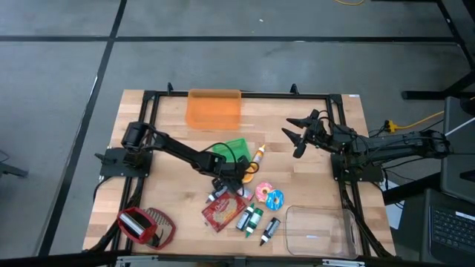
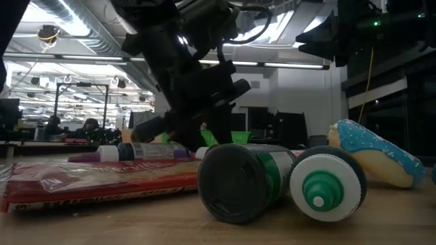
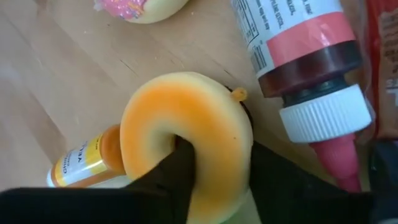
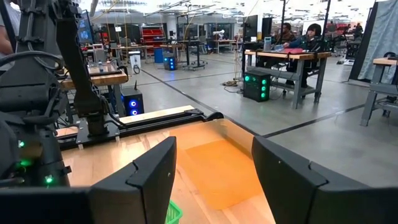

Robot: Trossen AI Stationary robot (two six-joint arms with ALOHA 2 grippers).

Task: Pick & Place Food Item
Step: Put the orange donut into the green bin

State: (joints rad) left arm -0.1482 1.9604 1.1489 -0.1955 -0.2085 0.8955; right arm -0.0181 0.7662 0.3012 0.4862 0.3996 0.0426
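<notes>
Orange translucent plastic bin [image 1: 214, 109] at table's far edge, clear plastic tub [image 1: 320, 231] at near right corner: nothing visible inside either. Yellow-orange ring doughnut [image 3: 186, 134] at table middle, beside yellow bottle [image 3: 84, 162], lying flat. Left gripper [image 3: 214, 168] closing across its rim, one finger [image 3: 180, 165] through hole. Right gripper [image 1: 299, 136] raised, fingers apart, holding nothing.

The wooden table [image 1: 148, 133] carries many small things. Near its far edge lies an orange tray [image 1: 214, 108], and at the near right corner a clear plastic container [image 1: 319, 231]. At the near left corner is a red basket [image 1: 145, 226]. In the middle are a green item [image 1: 236, 147], a yellow bottle [image 1: 258, 155], a yellow donut [image 3: 186, 140], a pink donut [image 1: 263, 193] and a blue donut [image 1: 275, 199] — these two touching — a red packet [image 1: 223, 212] and several small bottles [image 1: 251, 219].
</notes>
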